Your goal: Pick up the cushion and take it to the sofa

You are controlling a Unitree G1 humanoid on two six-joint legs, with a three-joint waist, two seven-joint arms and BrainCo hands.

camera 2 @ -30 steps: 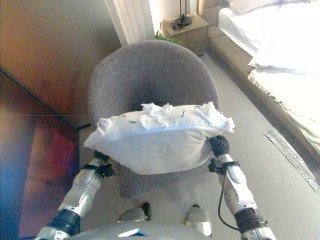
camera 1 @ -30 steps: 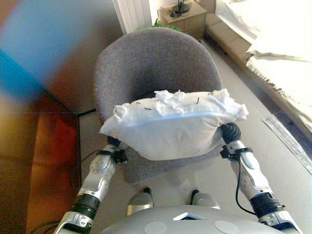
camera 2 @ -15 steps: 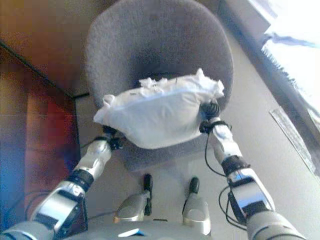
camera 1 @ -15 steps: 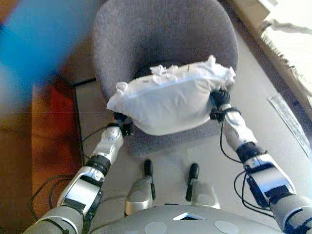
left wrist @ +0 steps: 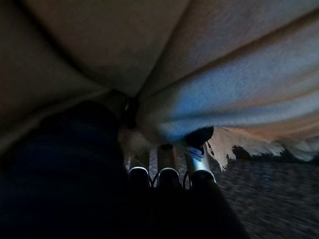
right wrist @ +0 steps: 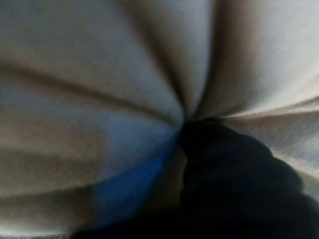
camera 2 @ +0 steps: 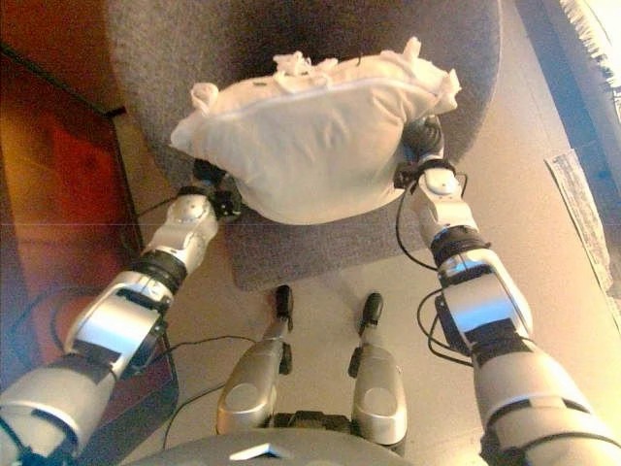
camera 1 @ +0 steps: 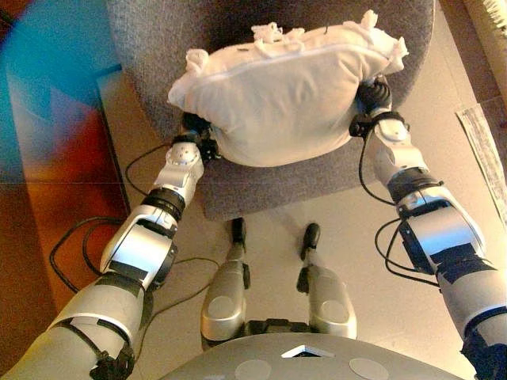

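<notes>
A white cushion (camera 1: 277,103) with a frilled far edge is held up between my two hands over the seat of a grey armchair (camera 1: 261,186). My left hand (camera 1: 194,131) is at the cushion's left underside. In the left wrist view its fingers (left wrist: 169,177) push up into the bunched cloth (left wrist: 224,74). My right hand (camera 1: 372,96) is at the cushion's right end. In the right wrist view the cloth (right wrist: 99,99) puckers into folds that meet at the hand's dark cover (right wrist: 234,179). The cushion hides both hands' fingertips.
The armchair's curved back (camera 2: 146,39) rises behind the cushion. A red-brown wooden surface (camera 2: 58,194) runs along the left. A narrow pale strip lies on the beige floor to the right.
The camera has tilted down, so the cabinet has left the view and only the bed's edge still shows. The cushion stays held in both hands over the chair seat.
</notes>
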